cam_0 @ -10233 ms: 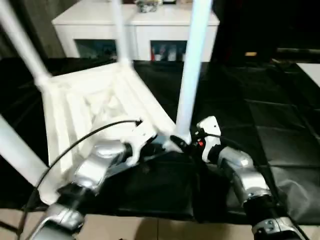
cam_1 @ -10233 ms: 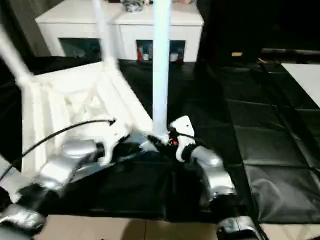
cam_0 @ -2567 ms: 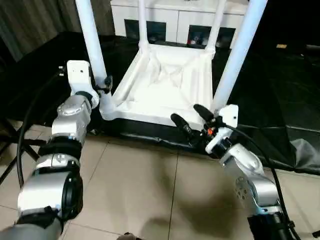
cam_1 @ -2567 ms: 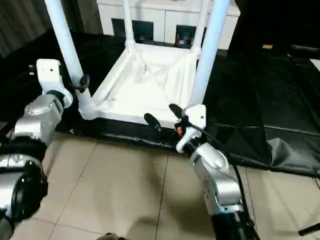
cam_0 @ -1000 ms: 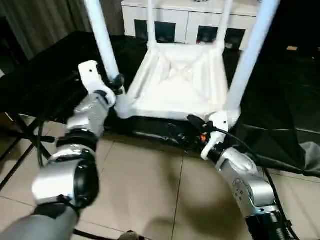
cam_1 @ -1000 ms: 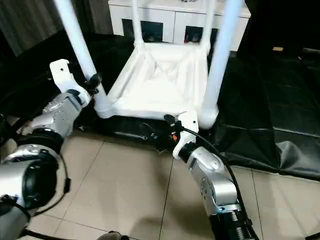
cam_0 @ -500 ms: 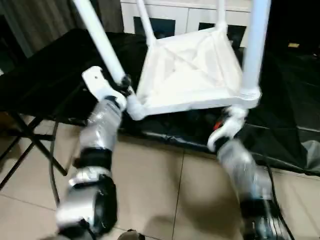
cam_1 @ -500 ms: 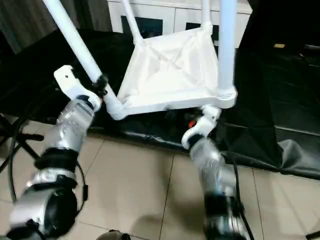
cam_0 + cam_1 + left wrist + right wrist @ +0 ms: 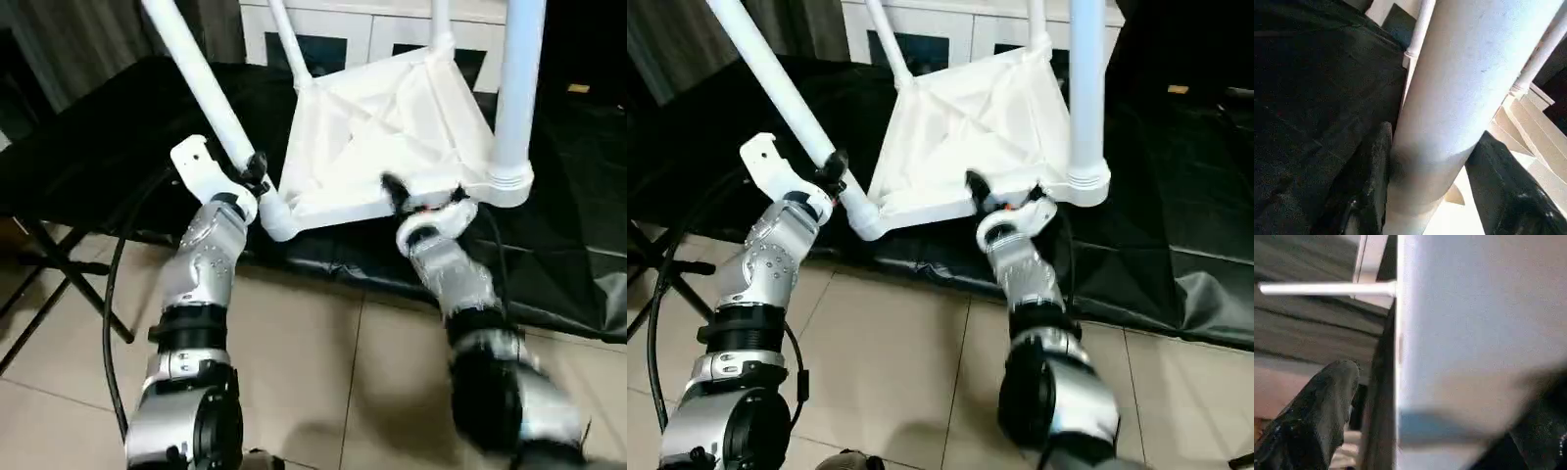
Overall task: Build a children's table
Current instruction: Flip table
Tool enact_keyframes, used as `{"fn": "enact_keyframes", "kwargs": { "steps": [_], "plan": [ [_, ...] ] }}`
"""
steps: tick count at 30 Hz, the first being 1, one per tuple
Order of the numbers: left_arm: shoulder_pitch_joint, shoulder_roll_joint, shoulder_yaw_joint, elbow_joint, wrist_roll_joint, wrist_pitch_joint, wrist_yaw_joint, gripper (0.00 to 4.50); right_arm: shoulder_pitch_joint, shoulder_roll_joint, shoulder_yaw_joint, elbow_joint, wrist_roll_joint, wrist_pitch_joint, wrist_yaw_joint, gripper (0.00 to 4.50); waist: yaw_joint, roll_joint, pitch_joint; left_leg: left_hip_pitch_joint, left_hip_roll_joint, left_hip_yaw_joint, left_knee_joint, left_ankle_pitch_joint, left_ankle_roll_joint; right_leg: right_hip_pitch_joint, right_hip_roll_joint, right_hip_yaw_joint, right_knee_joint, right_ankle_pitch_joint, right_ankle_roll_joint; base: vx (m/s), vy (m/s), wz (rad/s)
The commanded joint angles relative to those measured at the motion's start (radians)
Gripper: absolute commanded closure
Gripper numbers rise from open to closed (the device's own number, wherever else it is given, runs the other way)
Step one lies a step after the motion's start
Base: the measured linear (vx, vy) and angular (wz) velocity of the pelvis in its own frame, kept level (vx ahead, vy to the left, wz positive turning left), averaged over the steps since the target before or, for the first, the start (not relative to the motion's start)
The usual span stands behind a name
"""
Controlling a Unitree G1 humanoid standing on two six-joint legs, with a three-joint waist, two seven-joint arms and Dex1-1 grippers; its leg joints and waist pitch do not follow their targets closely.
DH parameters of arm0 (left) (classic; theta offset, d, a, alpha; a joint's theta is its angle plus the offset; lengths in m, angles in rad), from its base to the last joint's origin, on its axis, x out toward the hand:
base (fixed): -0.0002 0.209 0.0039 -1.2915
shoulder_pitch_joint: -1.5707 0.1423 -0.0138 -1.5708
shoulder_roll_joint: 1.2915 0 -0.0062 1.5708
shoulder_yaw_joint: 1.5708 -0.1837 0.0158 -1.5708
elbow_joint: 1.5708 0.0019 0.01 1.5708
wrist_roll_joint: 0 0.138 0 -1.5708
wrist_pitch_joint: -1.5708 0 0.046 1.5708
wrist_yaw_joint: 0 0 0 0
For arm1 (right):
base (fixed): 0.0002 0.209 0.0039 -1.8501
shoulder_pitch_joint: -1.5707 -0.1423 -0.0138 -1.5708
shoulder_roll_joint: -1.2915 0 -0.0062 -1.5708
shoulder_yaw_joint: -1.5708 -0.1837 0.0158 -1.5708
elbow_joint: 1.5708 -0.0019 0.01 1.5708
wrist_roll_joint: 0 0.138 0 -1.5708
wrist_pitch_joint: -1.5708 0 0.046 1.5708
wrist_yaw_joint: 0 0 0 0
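Lying upside down, the table [image 9: 392, 137] sits tilted on a black mat [image 9: 118, 147], near edge lifted, legs pointing up, in front of a white cabinet [image 9: 392, 29]. L gripper [image 9: 835, 172] is clamped round the near-left leg [image 9: 201, 83] just above its corner socket; wrist view shows both fingers [image 9: 1369, 181] pressed on the tube. R gripper [image 9: 423, 199] is spread wide w/ the top's near edge between its fingers, beside the near-right leg [image 9: 514, 88]; can't tell if it touches. Tiled floor [image 9: 323, 372] below.
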Motion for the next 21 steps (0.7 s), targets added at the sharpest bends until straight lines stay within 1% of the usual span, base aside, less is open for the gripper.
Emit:
{"fn": "enact_keyframes", "kwargs": {
  "steps": [1, 2, 3, 4, 5, 7, 8, 10, 12, 13, 14, 16, 17, 18, 19, 21],
  "plan": [
    [0.002, -0.028, 0.012, -0.034, -0.084, 0.01, 0.0, 2.44, -0.026, -0.011, -0.019, 0.035, 0.015, -0.031, 0.004, 0.0, -0.002, -0.019, -0.088, 0.051, 0.06, -0.028, -0.051, -0.025, 0.1, 0.031, -0.063, 0.023, -0.05, 0.231, -0.259, 0.0, 0.0, 0.0],
    [0.004, -0.032, 0.01, -0.04, -0.083, 0.013, 0.003, 2.44, -0.043, -0.017, -0.028, 0.058, 0.014, -0.05, 0.003, 0.17, -0.001, -0.019, -0.089, 0.051, 0.06, -0.028, -0.05, -0.024, 0.102, 0.031, -0.064, 0.023, -0.048, 0.231, -0.257, 0.0, 0.0, 0.0],
    [0.006, -0.034, 0.008, -0.042, -0.083, 0.015, 0.003, 2.44, -0.051, -0.02, -0.028, 0.069, 0.009, -0.059, -0.002, 0.17, 0.0, -0.023, -0.088, 0.049, 0.059, -0.027, -0.05, -0.019, 0.107, 0.032, -0.064, 0.023, -0.049, 0.234, -0.258, 0.0, 0.0, 0.0],
    [0.007, -0.035, 0.008, -0.045, -0.082, 0.017, 0.003, 2.44, -0.057, -0.023, -0.029, 0.08, 0.006, -0.065, -0.001, 0.34, 0.0, -0.022, -0.089, 0.048, 0.059, -0.028, -0.049, -0.016, 0.112, 0.033, -0.065, 0.023, -0.049, 0.234, -0.257, 0.0, 0.0, 0.0],
    [0.01, -0.036, 0.005, -0.05, -0.081, 0.021, 0.001, 2.44, -0.068, -0.027, -0.033, 0.096, 0.004, -0.072, 0.0, 0.34, 0.0, -0.024, -0.089, 0.048, 0.059, -0.028, -0.049, -0.015, 0.113, 0.033, -0.066, 0.023, -0.048, 0.234, -0.258, 0.0, 0.0, 0.0],
    [0.013, -0.037, 0.004, -0.055, -0.081, 0.024, 0.0, 2.44, -0.076, -0.03, -0.038, 0.109, 0.006, -0.077, 0.002, 0.37, -0.001, -0.024, -0.089, 0.047, 0.058, -0.028, -0.048, -0.015, 0.116, 0.034, -0.065, 0.023, -0.048, 0.225, -0.263, 0.0, 0.0, 0.0],
    [0.014, -0.037, 0.005, -0.058, -0.08, 0.027, 0.0, 2.44, -0.082, -0.033, -0.039, 0.12, 0.002, -0.084, 0.0, 0.64, -0.002, -0.026, -0.088, 0.047, 0.059, -0.027, -0.048, -0.016, 0.118, 0.033, -0.065, 0.023, -0.049, 0.219, -0.264, 0.0, 0.0, 0.0],
    [0.016, -0.038, 0.006, -0.064, -0.079, 0.032, 0.002, 2.44, -0.093, -0.04, -0.041, 0.145, -0.008, -0.097, -0.007, 0.78, -0.002, -0.025, -0.089, 0.047, 0.059, -0.027, -0.048, -0.016, 0.121, 0.033, -0.065, 0.023, -0.049, 0.213, -0.264, 0.0, 0.0, 0.0],
    [0.017, -0.039, 0.007, -0.068, -0.079, 0.035, 0.003, 2.44, -0.099, -0.045, -0.044, 0.163, -0.016, -0.105, -0.012, 1.07, -0.002, -0.025, -0.089, 0.047, 0.059, -0.027, -0.047, -0.01, 0.122, 0.032, -0.064, 0.022, -0.048, 0.214, -0.267, 0.0, 0.0, 0.0],
    [0.017, -0.04, 0.008, -0.069, -0.08, 0.036, 0.005, 2.44, -0.103, -0.048, -0.048, 0.173, -0.018, -0.11, -0.014, 1.07, -0.002, -0.025, -0.088, 0.047, 0.059, -0.027, -0.047, -0.013, 0.123, 0.031, -0.064, 0.022, -0.049, 0.211, -0.266, 0.0, 0.0, 0.0],
    [0.017, -0.041, 0.007, -0.069, -0.08, 0.036, 0.006, 2.44, -0.105, -0.049, -0.05, 0.18, -0.02, -0.113, -0.016, 1.23, -0.002, -0.024, -0.089, 0.047, 0.059, -0.027, -0.047, -0.011, 0.124, 0.032, -0.064, 0.022, -0.048, 0.212, -0.266, 0.0, 0.0, 0.0],
    [0.019, -0.043, 0.005, -0.071, -0.079, 0.037, 0.007, 2.44, -0.109, -0.052, -0.052, 0.191, -0.024, -0.119, -0.017, 1.27, -0.004, -0.026, -0.089, 0.047, 0.058, -0.026, -0.046, -0.01, 0.125, 0.032, -0.064, 0.023, -0.048, 0.213, -0.268, 0.0, 0.0, 0.0],
    [0.02, -0.044, 0.003, -0.072, -0.077, 0.038, 0.007, 2.44, -0.112, -0.056, -0.051, 0.201, -0.03, -0.124, -0.025, 1.51, -0.003, -0.026, -0.089, 0.046, 0.057, -0.026, -0.046, -0.008, 0.127, 0.033, -0.064, 0.023, -0.048, 0.214, -0.268, 0.0, 0.0, 0.0],
    [0.02, -0.045, 0.002, -0.073, -0.076, 0.039, 0.007, 2.44, -0.112, -0.059, -0.05, 0.207, -0.035, -0.127, -0.032, 1.51, -0.003, -0.024, -0.089, 0.047, 0.059, -0.027, -0.046, -0.008, 0.128, 0.032, -0.064, 0.022, -0.048, 0.211, -0.267, 0.0, 0.0, 0.0],
    [0.021, -0.045, 0.002, -0.074, -0.075, 0.04, 0.007, 2.44, -0.113, -0.061, -0.05, 0.212, -0.038, -0.131, -0.036, 1.62, -0.003, -0.025, -0.089, 0.047, 0.058, -0.027, -0.045, -0.009, 0.128, 0.031, -0.063, 0.022, -0.048, 0.212, -0.268, 0.0, 0.0, 0.0],
    [0.02, -0.045, 0.004, -0.074, -0.075, 0.04, 0.007, 2.44, -0.112, -0.067, -0.034, 0.219, -0.06, -0.143, -0.051, 1.7, -0.003, -0.023, -0.09, 0.047, 0.058, -0.027, -0.045, -0.005, 0.128, 0.031, -0.063, 0.022, -0.047, 0.216, -0.269, 0.0, 0.0, 0.0]
  ]
}}
